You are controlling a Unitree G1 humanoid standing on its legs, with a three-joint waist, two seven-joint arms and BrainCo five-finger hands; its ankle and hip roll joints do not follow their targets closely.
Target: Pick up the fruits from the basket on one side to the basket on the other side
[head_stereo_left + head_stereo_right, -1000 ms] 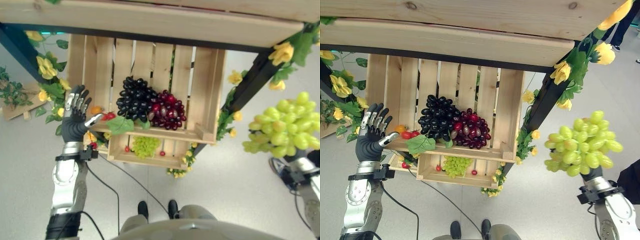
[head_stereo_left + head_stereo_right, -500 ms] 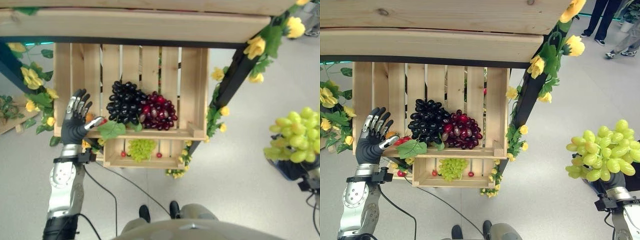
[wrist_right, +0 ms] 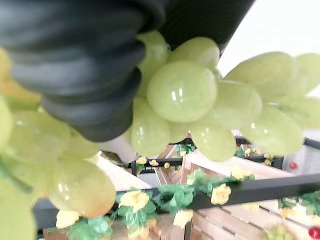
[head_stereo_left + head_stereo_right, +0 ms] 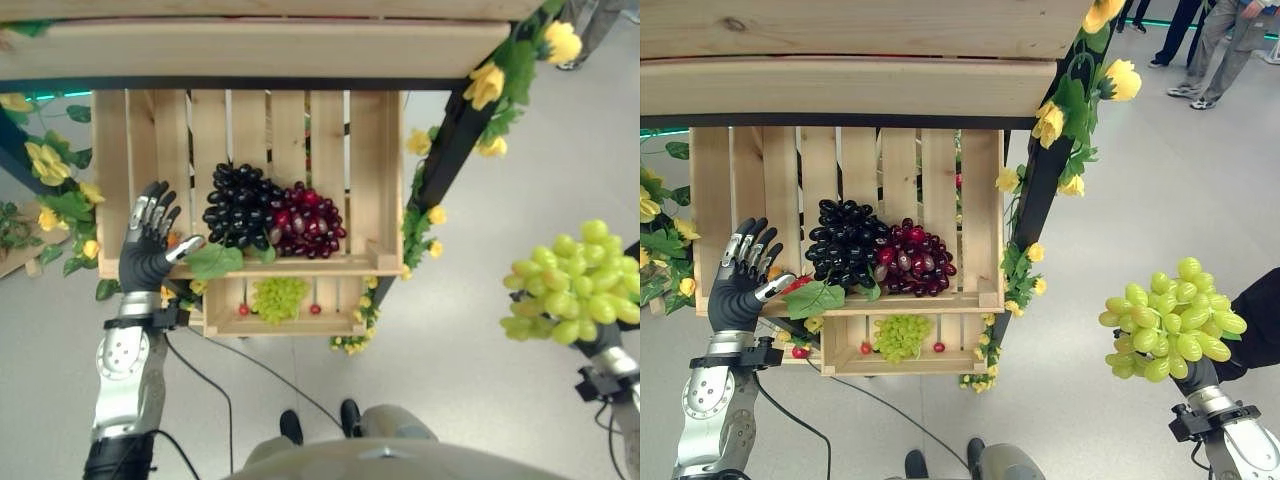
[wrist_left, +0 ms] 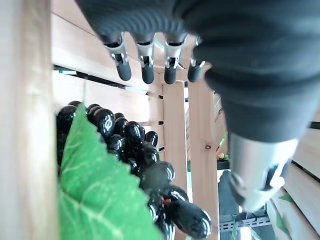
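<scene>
green grapes [image 4: 1170, 321] lifted away; two dark bunches [image 4: 270, 208] remain crated.

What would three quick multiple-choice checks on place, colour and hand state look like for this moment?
1. Where is the green grape bunch?
A in the upper crate
B held up at the robot's right
C on the floor

2. What colour is the bunch beside the red grapes in the upper crate?
A black
B yellow
C white

3. How is the left hand?
A curled round a leaf
B fingers straight, empty
C holding grapes

B: it hangs clear of the crates.
A: the black grapes touch the red ones.
B: its fingers are spread by the crate's front.
</scene>
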